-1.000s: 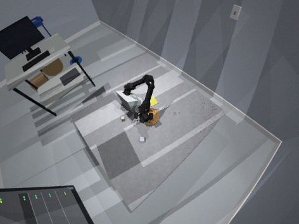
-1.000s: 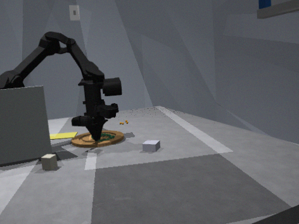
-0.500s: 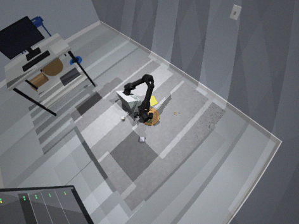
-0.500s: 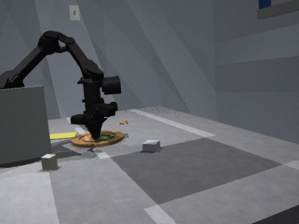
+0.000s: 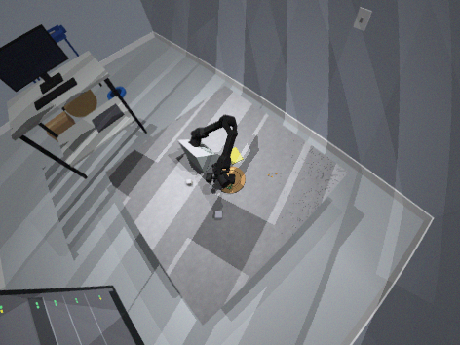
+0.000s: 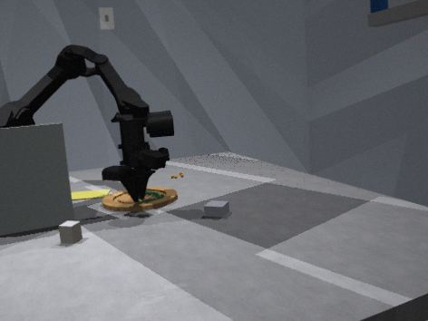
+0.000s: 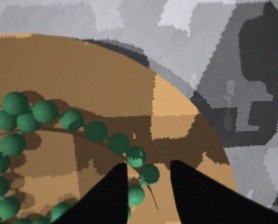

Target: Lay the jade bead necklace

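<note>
The round wooden bead board (image 5: 241, 178) (image 6: 111, 203) (image 7: 50, 60) lies flat. The green jade bead necklace (image 5: 229, 187) (image 6: 156, 196) (image 7: 45, 111) lies on it in an uneven loop. In the wrist view its beads bunch at the left, run in an arc to the right and bend back between the fingertips. My gripper (image 6: 138, 199) (image 7: 148, 170) points down at the board, fingers parted and low over its surface. A few beads show in the gap, touching neither finger. The fingers hide the loop's lower part, and shadows make the groove's fit under the beads unclear.
A yellow sheet (image 5: 236, 156) (image 6: 92, 195) lies beside the board. A pale cube (image 5: 189, 182) (image 6: 70, 233) and a lilac-grey block (image 5: 218, 214) (image 6: 217, 209) stand nearby. Small orange pieces (image 5: 272, 174) (image 6: 173, 176) lie beyond the board. The arm stands on a grey pedestal (image 6: 34, 178).
</note>
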You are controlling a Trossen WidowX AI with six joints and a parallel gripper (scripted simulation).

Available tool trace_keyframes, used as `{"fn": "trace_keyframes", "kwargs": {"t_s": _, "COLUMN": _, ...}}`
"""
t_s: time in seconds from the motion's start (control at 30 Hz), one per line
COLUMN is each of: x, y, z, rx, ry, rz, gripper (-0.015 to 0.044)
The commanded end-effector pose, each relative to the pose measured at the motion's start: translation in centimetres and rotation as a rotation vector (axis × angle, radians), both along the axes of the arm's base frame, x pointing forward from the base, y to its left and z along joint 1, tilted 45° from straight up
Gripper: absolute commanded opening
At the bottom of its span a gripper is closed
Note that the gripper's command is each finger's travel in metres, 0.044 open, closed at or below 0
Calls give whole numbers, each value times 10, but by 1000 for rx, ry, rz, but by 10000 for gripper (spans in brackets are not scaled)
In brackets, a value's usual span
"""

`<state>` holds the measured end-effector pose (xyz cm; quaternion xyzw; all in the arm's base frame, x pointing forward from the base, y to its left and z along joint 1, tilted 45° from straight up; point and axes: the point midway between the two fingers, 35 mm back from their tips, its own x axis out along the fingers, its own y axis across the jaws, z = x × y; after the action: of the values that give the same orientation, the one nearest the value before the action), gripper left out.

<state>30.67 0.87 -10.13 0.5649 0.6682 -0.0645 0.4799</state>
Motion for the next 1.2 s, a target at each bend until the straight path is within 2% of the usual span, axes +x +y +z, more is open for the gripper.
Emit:
{"fn": "trace_keyframes", "kwargs": {"t_s": 0.0, "x": 0, "y": 0, "z": 1, "rx": 0, "ry": 0, "rz": -1, "gripper": 210}}
{"fn": "trace_keyframes", "kwargs": {"t_s": 0.3, "x": -1, "y": -1, "z": 1, "rx": 3, "ry": 7, "rz": -3, "gripper": 440}}
{"fn": "trace_keyframes", "kwargs": {"t_s": 0.93, "x": -2, "y": -4, "z": 4, "rx": 7, "ry": 5, "rz": -4, "gripper": 440}}
{"fn": "trace_keyframes", "kwargs": {"t_s": 1.03, "x": -2, "y": -6, "z": 11, "rx": 20, "ry": 100, "rz": -101, "gripper": 361}}
{"fn": "trace_keyframes", "kwargs": {"t_s": 1.17, "x": -4, "y": -14, "z": 29, "rx": 58, "ry": 375, "rz": -383, "gripper": 256}}
